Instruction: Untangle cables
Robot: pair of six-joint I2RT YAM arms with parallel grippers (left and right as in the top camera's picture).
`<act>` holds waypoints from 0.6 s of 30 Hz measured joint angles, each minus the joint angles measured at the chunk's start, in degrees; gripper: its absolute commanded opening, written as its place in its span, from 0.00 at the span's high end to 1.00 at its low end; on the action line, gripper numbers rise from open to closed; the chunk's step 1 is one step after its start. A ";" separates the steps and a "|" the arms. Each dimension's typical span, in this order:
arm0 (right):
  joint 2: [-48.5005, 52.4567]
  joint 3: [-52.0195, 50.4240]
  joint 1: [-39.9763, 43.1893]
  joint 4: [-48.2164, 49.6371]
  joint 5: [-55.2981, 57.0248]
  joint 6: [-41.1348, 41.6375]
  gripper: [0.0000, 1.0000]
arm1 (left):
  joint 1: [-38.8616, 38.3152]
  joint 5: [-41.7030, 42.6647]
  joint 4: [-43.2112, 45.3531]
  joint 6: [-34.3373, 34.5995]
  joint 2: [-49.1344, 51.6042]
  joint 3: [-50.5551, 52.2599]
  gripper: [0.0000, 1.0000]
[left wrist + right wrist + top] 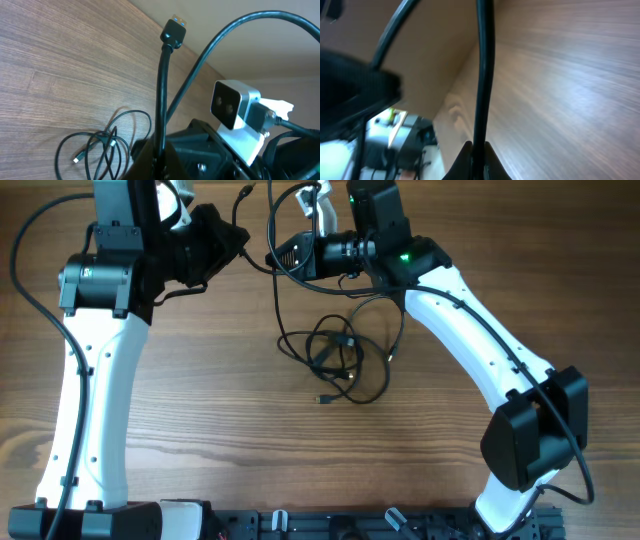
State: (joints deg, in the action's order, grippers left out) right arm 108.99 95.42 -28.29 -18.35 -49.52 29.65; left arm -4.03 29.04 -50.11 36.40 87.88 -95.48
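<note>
A thin black cable lies in a loose tangle (pixel 335 360) in the middle of the wooden table, with a small plug (pixel 323 399) at its front. The tangle also shows in the left wrist view (pixel 100 147). A strand rises from it to the two grippers at the back. My left gripper (pixel 240 242) is shut on the cable (pixel 161 100) just below its plug end (pixel 174 32), which sticks up free. My right gripper (pixel 272 258) is shut on the cable (pixel 481 75) close beside the left gripper. Both hold it above the table.
The wooden table (pixel 200 400) stretches to the front and both sides of the tangle. The right arm's white wrist camera (pixel 235 107) sits close to the left gripper. Thick black arm wires (pixel 260 20) arch overhead. The table's far edge (pixel 455 95) is near.
</note>
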 measured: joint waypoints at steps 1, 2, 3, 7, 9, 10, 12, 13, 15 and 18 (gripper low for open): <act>0.00 -0.02 0.00 -1.81 -0.87 -2.12 0.96 | 0.00 0.00 0.00 -0.02 0.00 0.00 0.96; 0.00 -0.28 0.00 -2.93 -0.81 -4.13 0.96 | 0.00 -0.02 -0.02 -0.04 0.00 0.00 0.96; 0.00 -0.85 -0.04 -3.50 -0.57 -6.86 0.96 | 0.00 -0.02 -0.02 -0.11 0.00 0.00 0.96; 1.60 -6.10 -0.87 -3.63 -2.60 -22.34 0.96 | 0.00 -0.02 -0.02 -0.13 0.00 0.00 0.96; 2.56 -6.73 -1.64 -1.77 -10.93 -25.97 0.95 | 0.00 -0.09 -0.02 -0.13 0.00 0.00 0.96; 2.56 -6.75 -2.01 -1.25 -13.79 -26.73 0.96 | 0.00 -0.28 -0.02 -0.15 0.00 0.00 0.96; 2.56 -6.80 -3.45 2.89 -24.00 -27.98 0.96 | 0.00 -0.50 -0.04 -0.20 0.00 0.00 0.96; 2.56 -6.86 -4.28 5.77 -28.92 -28.13 0.96 | 0.00 -0.48 -0.09 -0.20 0.00 0.00 0.96; 2.56 -7.13 -5.57 15.19 -35.30 -23.28 0.96 | 0.00 -0.46 -0.22 -0.24 0.00 0.00 0.96; 2.56 -7.43 -5.62 26.25 -37.73 -14.95 0.96 | -0.04 -0.13 0.02 -0.33 0.00 0.00 0.96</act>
State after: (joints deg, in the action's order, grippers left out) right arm 111.55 87.99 -33.91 7.90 -87.24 14.70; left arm -4.08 28.91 -50.09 36.07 87.88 -95.48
